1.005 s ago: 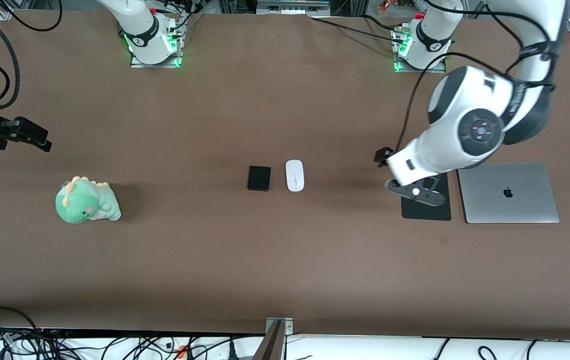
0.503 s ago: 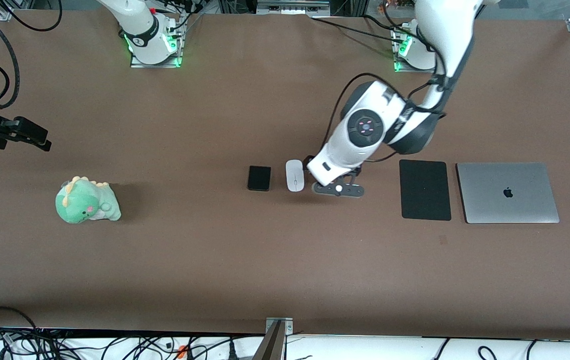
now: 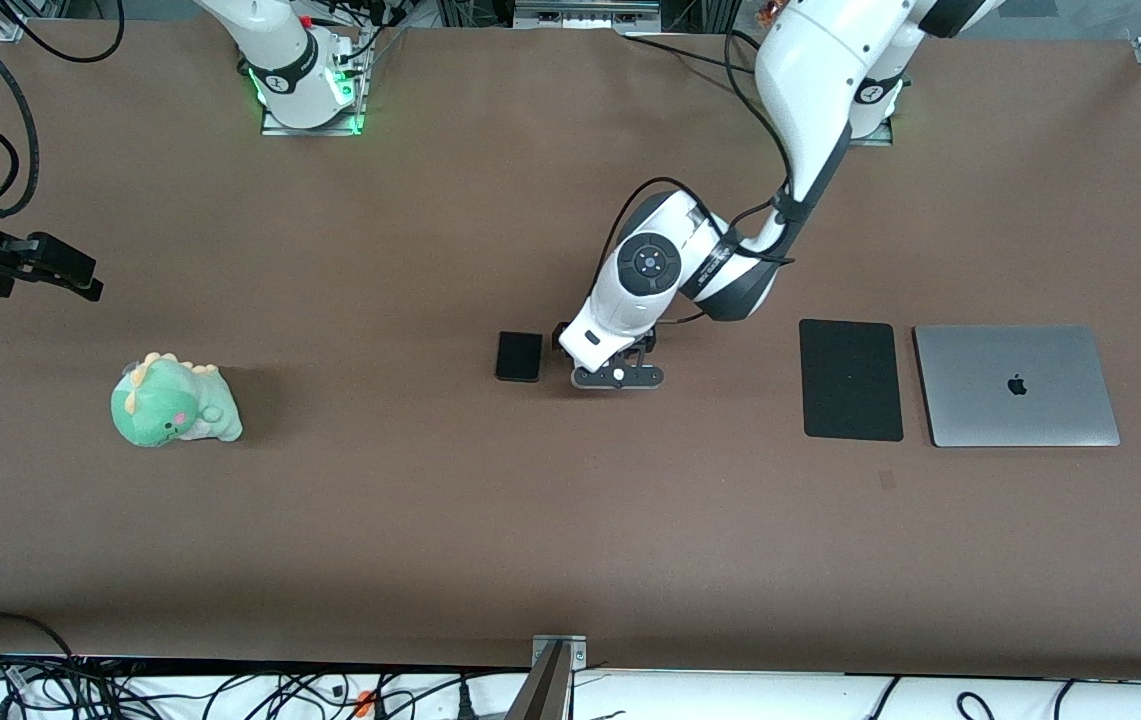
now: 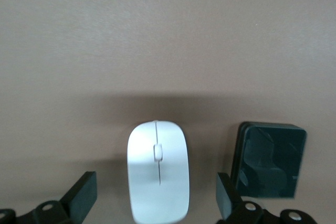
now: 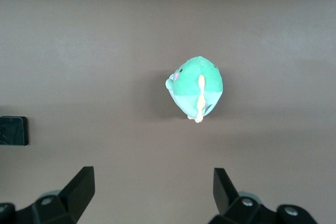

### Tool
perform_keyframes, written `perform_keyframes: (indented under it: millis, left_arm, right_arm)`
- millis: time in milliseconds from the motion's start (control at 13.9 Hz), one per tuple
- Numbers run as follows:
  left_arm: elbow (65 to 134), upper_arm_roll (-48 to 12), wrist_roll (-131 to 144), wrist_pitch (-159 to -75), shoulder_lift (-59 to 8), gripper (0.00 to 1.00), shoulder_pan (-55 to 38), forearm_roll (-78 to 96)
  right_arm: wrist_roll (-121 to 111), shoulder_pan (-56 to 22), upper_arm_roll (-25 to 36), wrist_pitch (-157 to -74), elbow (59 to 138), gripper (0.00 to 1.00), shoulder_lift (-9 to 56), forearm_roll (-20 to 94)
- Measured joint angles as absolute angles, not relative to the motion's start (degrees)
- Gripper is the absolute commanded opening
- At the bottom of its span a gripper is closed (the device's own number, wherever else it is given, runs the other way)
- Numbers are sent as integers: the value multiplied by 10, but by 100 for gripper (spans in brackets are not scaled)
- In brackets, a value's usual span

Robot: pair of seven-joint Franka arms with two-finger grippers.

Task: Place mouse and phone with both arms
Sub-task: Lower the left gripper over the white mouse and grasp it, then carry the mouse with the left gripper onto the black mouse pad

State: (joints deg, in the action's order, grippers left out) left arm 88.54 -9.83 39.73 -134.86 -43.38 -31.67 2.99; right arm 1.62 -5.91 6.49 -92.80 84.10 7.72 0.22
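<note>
Approach step on the mouse (image 4: 157, 178), lying mid-desk (image 3: 570, 540) beside the phone (image 3: 519, 356): left pincer (image 4: 156, 203) released, poised over the mouse, fingers straddling it, needing only descent and closing; right pincer (image 5: 151, 192) released, waiting above the plush dinosaur (image 5: 197, 87).

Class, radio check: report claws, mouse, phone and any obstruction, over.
Left claw open, over the mouse. Right claw open, waiting above the plush dinosaur. Phone beside mouse, untouched. Nothing in the way.

The left arm (image 3: 650, 290) hides the mouse (image 4: 157, 170) in the front view.
</note>
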Motion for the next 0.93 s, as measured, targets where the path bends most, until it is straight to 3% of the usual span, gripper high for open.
perform_keyframes:
  millis: [359, 431, 574, 646, 933]
  left_arm:
    - [885, -97, 401, -1361, -464, 100, -328, -9]
    - [885, -97, 402, -1361, -465, 83, -329, -13]
    - [885, -97, 402, -1361, -466, 36, -332, -18]
    - [885, -97, 402, -1361, -466, 21, -334, -19]
    - [883, -97, 402, -1361, -467, 18, -337, -20]
  right_arm:
    - [16, -59, 65, -928, 841, 100, 77, 2]
    - [16, -59, 65, -928, 841, 100, 77, 2]
    - [16, -59, 65, -928, 841, 100, 77, 2]
    - [16, -59, 65, -928, 841, 100, 77, 2]
    - [17, -59, 65, -928, 841, 100, 77, 2]
